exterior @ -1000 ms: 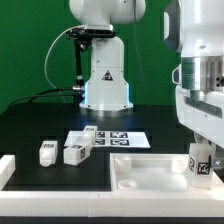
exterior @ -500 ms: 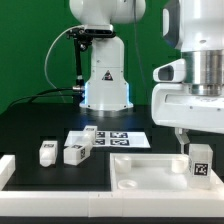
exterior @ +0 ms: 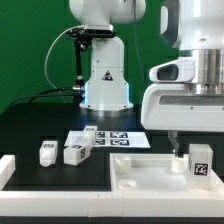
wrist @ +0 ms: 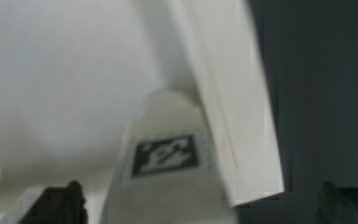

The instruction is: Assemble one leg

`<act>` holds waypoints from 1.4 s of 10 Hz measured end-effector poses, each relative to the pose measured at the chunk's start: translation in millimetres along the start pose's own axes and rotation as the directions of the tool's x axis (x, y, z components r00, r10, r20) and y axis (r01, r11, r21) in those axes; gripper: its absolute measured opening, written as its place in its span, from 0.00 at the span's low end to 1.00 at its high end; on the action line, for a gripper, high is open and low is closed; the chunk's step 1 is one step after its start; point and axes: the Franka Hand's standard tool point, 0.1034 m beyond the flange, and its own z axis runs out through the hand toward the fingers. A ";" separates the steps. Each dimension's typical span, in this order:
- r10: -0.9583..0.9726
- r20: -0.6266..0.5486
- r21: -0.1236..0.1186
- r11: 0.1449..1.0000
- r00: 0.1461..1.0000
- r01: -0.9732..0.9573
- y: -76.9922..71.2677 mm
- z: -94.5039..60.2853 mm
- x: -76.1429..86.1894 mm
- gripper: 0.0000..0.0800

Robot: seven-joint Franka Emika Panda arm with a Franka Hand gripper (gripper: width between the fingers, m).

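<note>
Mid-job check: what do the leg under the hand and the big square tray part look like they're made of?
The leg: apparently white plastic with a matte look; a black-and-white printed tag sits on its face. The tray part: the same plain white, smooth with moulded raised rims and soft highlights, so probably plastic as well, though painted wood cannot be ruled out.
</note>
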 end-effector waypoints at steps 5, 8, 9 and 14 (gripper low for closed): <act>0.285 0.004 -0.005 0.959 0.958 -0.285 3.4 2.0 -1.5 0.36; 0.639 -0.005 -0.023 0.769 0.769 -0.639 1.5 3.1 -5.6 0.36; 0.762 -0.008 -0.014 0.647 0.648 -0.762 2.1 3.6 -5.9 0.36; 0.992 0.039 0.007 0.117 0.117 -0.993 2.4 4.3 -5.0 0.36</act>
